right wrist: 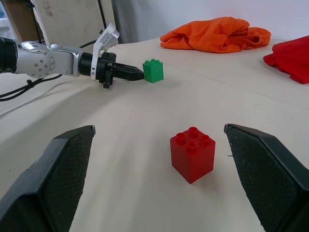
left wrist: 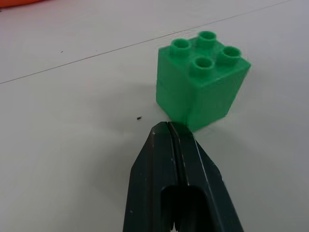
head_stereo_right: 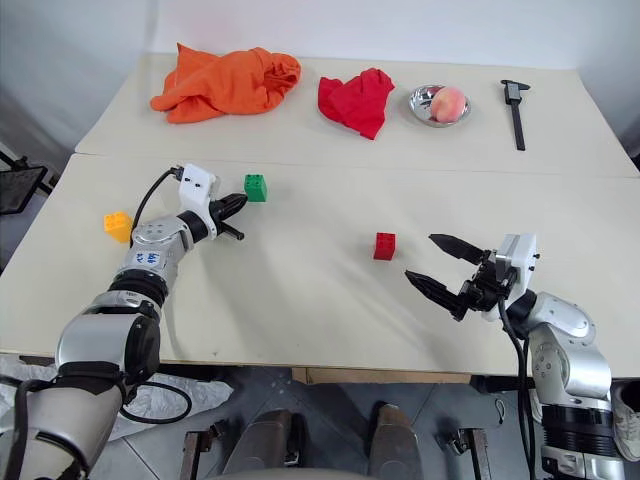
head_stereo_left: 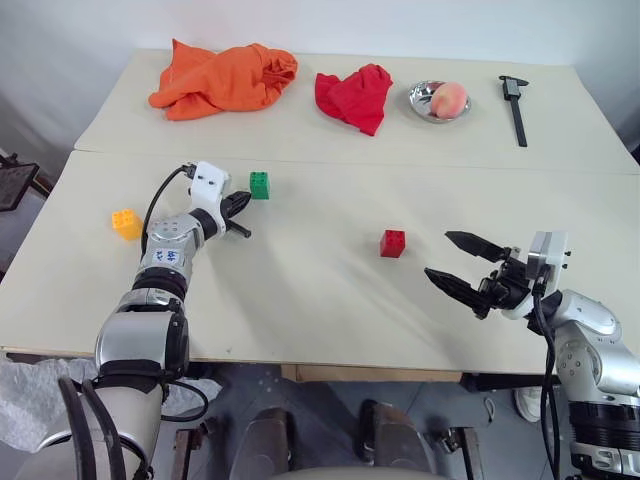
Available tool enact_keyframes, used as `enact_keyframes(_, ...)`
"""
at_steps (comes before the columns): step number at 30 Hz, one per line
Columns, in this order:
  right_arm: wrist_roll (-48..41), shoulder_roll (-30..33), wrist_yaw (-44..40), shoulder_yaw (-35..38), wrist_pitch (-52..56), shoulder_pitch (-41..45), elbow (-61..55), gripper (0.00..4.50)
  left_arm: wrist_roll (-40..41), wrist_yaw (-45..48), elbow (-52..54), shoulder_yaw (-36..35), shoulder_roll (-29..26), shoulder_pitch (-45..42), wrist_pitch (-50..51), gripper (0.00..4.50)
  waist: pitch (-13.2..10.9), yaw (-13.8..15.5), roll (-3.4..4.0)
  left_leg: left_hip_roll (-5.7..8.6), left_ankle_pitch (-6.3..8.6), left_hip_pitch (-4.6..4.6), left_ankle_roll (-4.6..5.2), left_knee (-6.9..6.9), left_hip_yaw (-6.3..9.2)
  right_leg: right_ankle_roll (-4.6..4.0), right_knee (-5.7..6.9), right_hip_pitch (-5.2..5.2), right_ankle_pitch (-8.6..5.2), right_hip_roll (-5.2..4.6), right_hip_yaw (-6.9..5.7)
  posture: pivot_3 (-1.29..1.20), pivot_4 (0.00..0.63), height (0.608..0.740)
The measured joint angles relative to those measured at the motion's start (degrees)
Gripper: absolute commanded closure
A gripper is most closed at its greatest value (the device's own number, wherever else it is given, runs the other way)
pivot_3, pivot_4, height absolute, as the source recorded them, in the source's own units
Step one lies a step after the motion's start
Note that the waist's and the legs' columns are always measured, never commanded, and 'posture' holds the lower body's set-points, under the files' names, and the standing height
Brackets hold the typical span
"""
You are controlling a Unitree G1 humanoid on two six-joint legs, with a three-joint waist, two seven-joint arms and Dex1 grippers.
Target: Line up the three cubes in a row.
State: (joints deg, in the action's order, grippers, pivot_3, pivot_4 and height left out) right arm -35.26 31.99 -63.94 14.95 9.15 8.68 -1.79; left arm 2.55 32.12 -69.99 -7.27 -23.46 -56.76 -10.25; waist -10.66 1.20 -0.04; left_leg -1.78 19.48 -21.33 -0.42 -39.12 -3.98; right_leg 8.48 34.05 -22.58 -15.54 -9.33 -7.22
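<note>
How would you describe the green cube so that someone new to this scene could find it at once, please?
Start at the seam between the two pale tables. Just on the near side of it, left of centre, sits the green cube, at the tip of the left gripper, whose jaws are shut. It is the only green block.

Two cream tables (head_stereo_left: 300,300) abutting, white wall (head_stereo_left: 400,20) behind, grey floor.

Your left gripper (head_stereo_left: 243,206): fingers pressed together, arm stretched forward, low. Your right gripper (head_stereo_left: 466,264): fingers spread wide, pointing left.
</note>
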Motion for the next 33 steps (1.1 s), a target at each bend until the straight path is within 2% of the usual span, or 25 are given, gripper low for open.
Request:
enact_keyframes(2,0.0,0.0,0.0,0.0,-0.1,0.0,0.0,0.0,0.7,0.9,1.1,-0.8,-0.2,1.1,-0.4,4.49,0.0,0.0,0.0,0.0,0.0,0.0,0.0,0.0,0.0,0.0,0.0,0.0,0.0,0.0,0.0,0.0,0.15,0.74)
enact_keyframes(7,0.0,0.0,-0.2,0.0,-0.3,-0.1,0.0,0.0,2.6,2.7,9.0,-2.5,-2.8,7.4,-0.8,3.03,0.0,-0.6,0.0,-0.01,0.0,0.02,0.0,0.02,0.0,0.0,0.0,0.0,0.0,0.0,0.01,0.0,0.15,0.74)
enact_keyframes(11,0.0,0.0,-0.3,0.0,-0.3,-0.5,0.1,0.0,7.4,4.9,28.0,-4.6,-3.2,18.5,3.9,1.74,0.0,-1.3,0.0,-0.02,0.01,0.01,0.0,0.02,0.02,0.0,0.01,0.0,0.0,-0.01,0.04,0.0,0.15,0.74)
enact_keyframes(13,0.0,0.0,-0.3,0.0,-0.3,-0.3,0.1,0.0,9.5,4.1,39.8,-4.6,-1.6,23.5,7.9,1.23,0.0,-1.0,0.0,-0.02,0.0,0.01,0.0,-0.04,0.06,0.0,0.04,0.02,0.0,-0.02,0.03,0.0,0.15,0.74)
enact_keyframes(17,0.0,0.1,-0.6,-0.1,-0.2,0.2,0.1,0.0,10.8,-3.6,54.2,-4.0,3.7,25.3,15.9,0.01,0.0,0.3,-0.01,-0.01,0.0,0.04,0.01,-0.14,0.05,0.04,0.04,0.11,0.03,-0.02,0.08,0.0,0.15,0.74)
enact_keyframes(21,0.0,0.3,-1.1,0.0,-0.2,1.2,0.4,0.0,8.1,-10.7,57.1,-1.2,7.1,24.4,21.5,0.01,0.0,0.2,-0.01,-0.01,0.0,0.07,0.01,-0.12,0.02,0.04,0.03,0.09,0.03,-0.01,0.1,0.0,0.15,0.74)
enact_keyframes(23,0.0,0.4,-1.4,-0.1,-0.2,1.5,0.9,0.0,6.1,-18.3,51.1,-1.3,10.7,19.9,23.7,0.01,0.0,0.5,-0.04,0.0,-0.02,0.04,0.04,-0.13,0.02,0.06,0.01,0.1,0.04,-0.01,0.08,0.0,0.15,0.74)
enact_keyframes(27,0.0,0.5,-1.8,-0.3,-0.2,1.7,1.6,0.0,4.5,-25.7,43.7,-1.3,13.6,13.2,24.5,0.01,0.0,0.3,-0.05,0.01,-0.02,0.04,0.04,-0.04,0.0,0.08,-0.09,0.09,0.06,-0.01,0.08,0.0,0.15,0.74)
enact_keyframes(33,0.0,0.5,-1.6,-0.3,-0.2,1.6,1.6,0.0,4.0,-28.1,34.3,-1.2,15.0,7.5,24.6,0.01,0.0,0.2,-0.06,0.02,-0.02,0.03,0.04,0.0,-0.02,0.08,-0.13,0.08,0.06,-0.01,0.06,0.0,0.15,0.74)
